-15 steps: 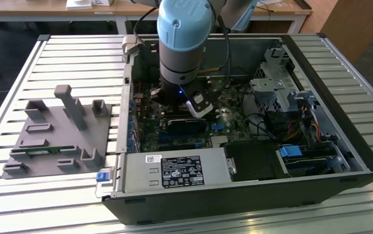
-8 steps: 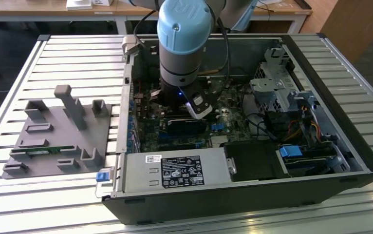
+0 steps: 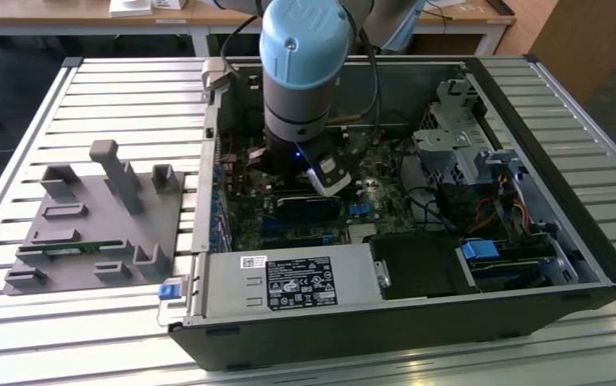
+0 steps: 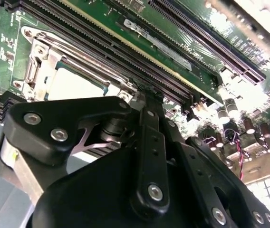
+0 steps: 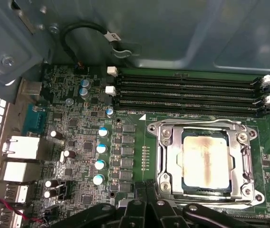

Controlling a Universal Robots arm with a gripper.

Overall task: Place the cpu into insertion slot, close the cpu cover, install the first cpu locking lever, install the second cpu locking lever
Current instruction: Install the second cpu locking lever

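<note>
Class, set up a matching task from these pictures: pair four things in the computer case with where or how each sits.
1. cpu
2. cpu cover
3. memory slots
4. grey fixture tray

A. outside the case, on the slatted table
B. long black rows beside the socket
C. silvery frame around the chip
D. seated in the insertion slot

Pairs: 1-D, 2-C, 3-B, 4-A

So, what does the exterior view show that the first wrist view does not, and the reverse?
Exterior view alone: the arm reaching down into the open computer case, and the grey fixture on the slatted table. First wrist view alone: the cpu seated in the insertion slot with the cpu cover down around it, beside four empty memory slots. Both share the green motherboard.
</note>
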